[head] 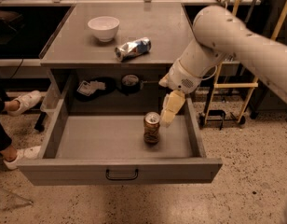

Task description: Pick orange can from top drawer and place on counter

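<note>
A grey counter (157, 36) stands over a wide top drawer (64, 171) that is pulled fully open toward the camera. The drawer has a flat grey front with one dark curved handle (121, 174) at its centre.

The orange can (151, 128) stands upright on the drawer floor, right of centre and nearer the front than the back. It is orange-brown with a silver top rim.

A thick white arm (236, 36) reaches in from the upper right, crossing above the counter's right edge and bending down into the drawer. Its pale yellow gripper (167, 115) points downward, just beside the can's right side at the height of the top rim. Whether it touches the can cannot be told, but it is spread open.

On the counter sit a white bowl (103, 28), toward the back left, and a crushed silver-and-blue can (133, 48) lying on its side near the front edge, well apart from the bowl.

On a shelf under the counter, behind the drawer, lie a dark flat item (91, 88) with pale marks and a dark round item (131, 82).

At the left edge, two white shoes (23, 102) rest on the speckled floor (255, 181). A yellow frame (234, 85) stands on the floor at the right, behind the arm.
</note>
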Tool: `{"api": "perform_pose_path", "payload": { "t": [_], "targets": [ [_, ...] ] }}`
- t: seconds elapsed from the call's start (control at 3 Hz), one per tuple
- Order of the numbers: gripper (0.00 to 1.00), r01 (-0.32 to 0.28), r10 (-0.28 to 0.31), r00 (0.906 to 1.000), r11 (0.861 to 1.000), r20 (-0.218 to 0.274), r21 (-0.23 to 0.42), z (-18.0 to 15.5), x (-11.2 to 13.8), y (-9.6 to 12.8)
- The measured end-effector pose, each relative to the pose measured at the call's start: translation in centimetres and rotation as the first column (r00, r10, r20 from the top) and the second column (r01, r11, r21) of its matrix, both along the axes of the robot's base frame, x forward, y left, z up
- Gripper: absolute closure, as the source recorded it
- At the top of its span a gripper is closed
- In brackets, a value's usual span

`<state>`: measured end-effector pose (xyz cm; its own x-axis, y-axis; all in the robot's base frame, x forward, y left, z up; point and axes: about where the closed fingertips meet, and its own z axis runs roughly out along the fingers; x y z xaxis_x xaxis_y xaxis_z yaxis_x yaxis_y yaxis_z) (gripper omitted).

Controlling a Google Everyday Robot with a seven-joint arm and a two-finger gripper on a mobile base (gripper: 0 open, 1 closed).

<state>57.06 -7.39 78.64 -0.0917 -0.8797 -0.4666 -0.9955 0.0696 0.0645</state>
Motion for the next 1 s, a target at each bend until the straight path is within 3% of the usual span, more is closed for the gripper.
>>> {"api": "perform_pose_path", "payload": {
  "t": [0.33,0.67,1.0],
  "targets": [
    [0.00,0.004,0.001,0.9976,0.997,-0.070,0.080,-6.8,4.6,3.8],
    [0.00,0.008,0.002,0.9933,0.996,-0.116,0.085,-9.8,4.8,4.0],
    [0.00,0.031,-0.021,0.9928,0.996,-0.118,0.087,-10.4,4.6,3.5]
  ]
}}
